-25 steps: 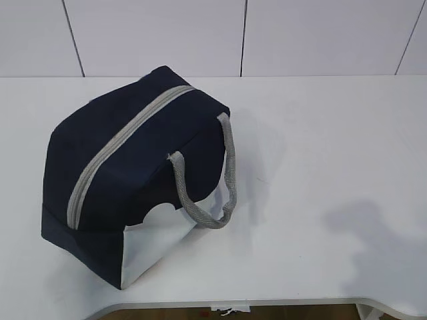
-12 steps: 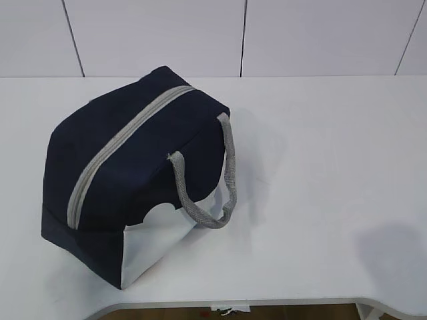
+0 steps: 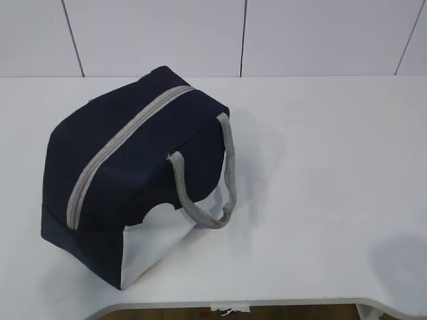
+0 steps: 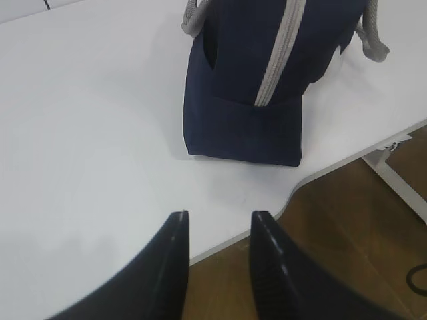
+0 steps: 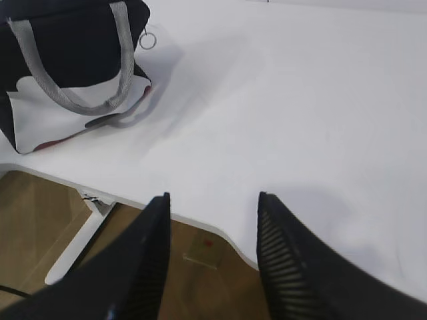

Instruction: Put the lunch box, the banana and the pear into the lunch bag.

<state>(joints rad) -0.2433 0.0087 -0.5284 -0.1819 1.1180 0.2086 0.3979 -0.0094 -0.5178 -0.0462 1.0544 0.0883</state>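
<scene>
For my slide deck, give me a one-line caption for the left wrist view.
Open left pincer hovers empty over the white table edge, facing the zipped navy lunch bag.

One bag, two grippers, one table.

There is a single lunch bag (image 3: 133,180) on one white table (image 3: 320,167), navy with one grey zipper (image 3: 117,150) running along its top. It has two grey webbing handles: one (image 3: 210,180) loops down over the white side panel, and the second (image 4: 192,17) peeks out on the far side in the left wrist view. One small metal ring (image 5: 147,41) hangs at the bag's end. Two grippers are about, the left gripper (image 4: 218,223) and the right gripper (image 5: 213,203), each with two dark fingers set apart and nothing between them.
</scene>
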